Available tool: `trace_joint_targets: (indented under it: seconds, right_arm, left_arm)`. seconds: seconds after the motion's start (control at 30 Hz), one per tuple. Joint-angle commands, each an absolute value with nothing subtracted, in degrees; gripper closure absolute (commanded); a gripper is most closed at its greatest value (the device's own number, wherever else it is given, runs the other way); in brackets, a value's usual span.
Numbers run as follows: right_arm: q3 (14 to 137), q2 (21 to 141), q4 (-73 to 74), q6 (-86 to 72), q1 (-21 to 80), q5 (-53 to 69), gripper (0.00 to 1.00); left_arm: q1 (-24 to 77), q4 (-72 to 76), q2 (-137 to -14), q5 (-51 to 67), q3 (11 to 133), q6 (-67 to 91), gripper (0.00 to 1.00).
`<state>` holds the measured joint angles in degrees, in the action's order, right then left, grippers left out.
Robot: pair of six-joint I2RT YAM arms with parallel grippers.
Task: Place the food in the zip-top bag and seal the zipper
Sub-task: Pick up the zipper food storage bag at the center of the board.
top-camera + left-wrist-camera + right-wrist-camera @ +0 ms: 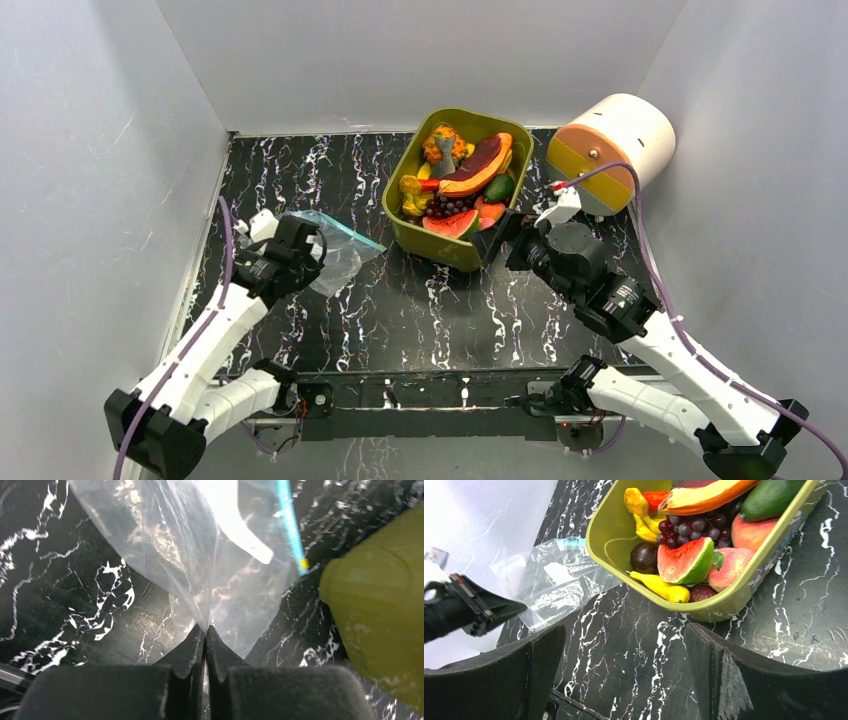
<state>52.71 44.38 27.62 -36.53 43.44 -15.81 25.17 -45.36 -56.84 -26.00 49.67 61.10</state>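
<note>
The clear zip-top bag (pixel 340 250) is held up over the black marbled table left of the olive tub (pixel 436 245); its teal-blue zipper (pixel 289 517) runs along the far edge. My left gripper (pixel 205 628) is shut on a fold of the bag (pixel 200 555). The food fills the tub: a watermelon wedge (pixel 686 560), grapes (pixel 691 527), yellow pieces (pixel 659 586), a green piece (pixel 769 497), a papaya slice (pixel 480 165). My right gripper (pixel 624 645) is open and empty, just in front of the tub's near right corner (pixel 505 245).
A white and orange cylinder (pixel 612 150) lies at the back right beside the tub. White walls enclose the table on three sides. The bag also shows in the right wrist view (pixel 554 582) with the left gripper at its left.
</note>
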Motion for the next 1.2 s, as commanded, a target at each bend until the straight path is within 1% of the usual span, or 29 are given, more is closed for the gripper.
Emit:
trace_joint_targets:
  seconds: [0.0, 0.07, 0.13, 0.23, 0.47, 0.57, 0.67, 0.9, 1.03, 1.17]
  right_arm:
    - [50.86, 42.64, 19.36, -32.29, 43.71, -11.05, 0.14]
    - [49.3, 42.69, 17.51, -31.15, 43.7, -10.75, 0.21]
    - [47.19, 43.09, 15.18, -29.65, 43.75, -11.18, 0.26]
    - [46.15, 44.36, 13.72, -26.5, 43.68, -7.2, 0.27]
    - [45.95, 47.02, 7.6, -21.68, 43.75, 3.37, 0.28]
    - [45.26, 49.21, 4.2, -19.01, 44.02, 9.77, 0.32]
    - [45.65, 52.11, 2.31, -17.07, 45.48, 12.88, 0.33]
    - [47.09, 57.16, -3.92, -11.0, 53.93, 9.87, 0.34]
    - [44.5, 58.54, -11.64, -3.62, 59.97, 5.89, 0.32]
    - [42.01, 60.56, -19.05, 2.02, 63.59, 4.22, 0.32]
  left_arm:
    - [24.79, -50.96, -51.57, -23.65, 55.55, 48.87, 1.0]
    - [24.79, -52.27, -48.87, -23.45, 57.27, 46.37, 1.0]
    - [24.79, -54.18, -46.79, -23.83, 59.6, 44.77, 1.0]
    - [24.78, -55.63, -44.88, -21.15, 62.35, 40.62, 1.0]
    - [24.79, -57.12, -43.48, -10.39, 65.05, 31.23, 1.0]
    - [24.79, -57.46, -43.4, -5.63, 66.73, 28.59, 1.0]
    - [24.79, -56.84, -42.87, -0.38, 68.06, 26.86, 1.0]
    - [24.79, -53.63, -41.68, 6.5, 68.27, 28.92, 1.0]
    - [24.79, -51.61, -41.65, 10.27, 67.48, 30.65, 1.0]
    - [24.79, -49.94, -41.9, 14.02, 67.15, 32.3, 1.0]
